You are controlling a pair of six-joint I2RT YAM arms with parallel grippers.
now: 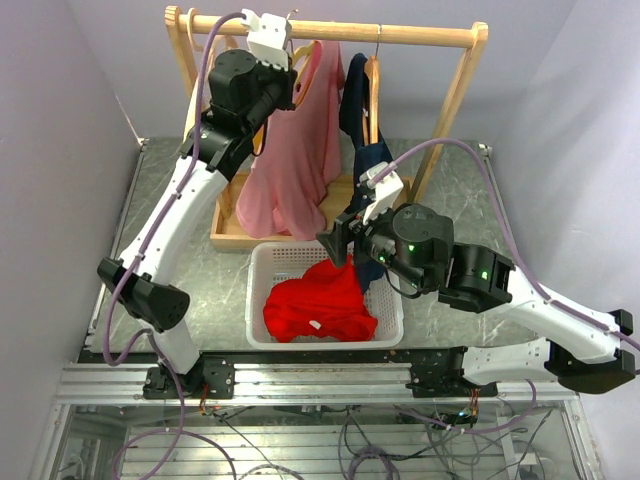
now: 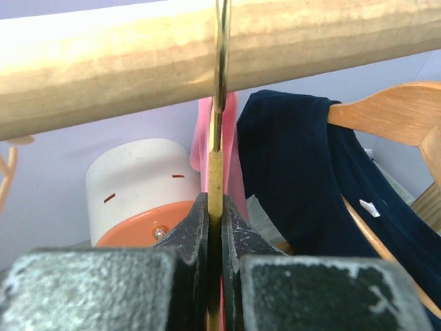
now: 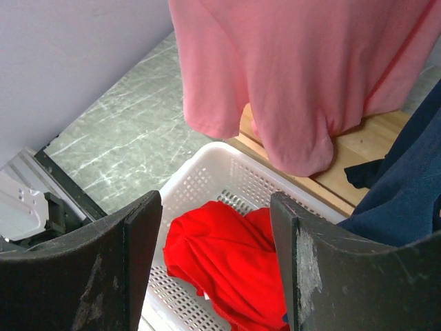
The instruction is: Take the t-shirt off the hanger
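A pink t-shirt (image 1: 295,150) hangs on a wooden hanger (image 1: 303,52) from the rack's rail (image 1: 330,32). My left gripper (image 1: 288,62) is up at the rail, shut on the hanger. In the left wrist view its jaws (image 2: 216,221) pinch the hanger's wooden neck (image 2: 216,176) just below the metal hook (image 2: 220,55), with pink cloth (image 2: 231,131) behind. My right gripper (image 1: 340,245) hovers open over the basket, higher than the shirt's hem (image 3: 296,69), with nothing between its fingers (image 3: 215,234).
A navy shirt (image 1: 368,150) hangs on a second wooden hanger (image 2: 386,110) to the right on the same rail. A white basket (image 1: 262,270) in front of the rack's wooden base (image 1: 228,235) holds a red shirt (image 1: 320,300).
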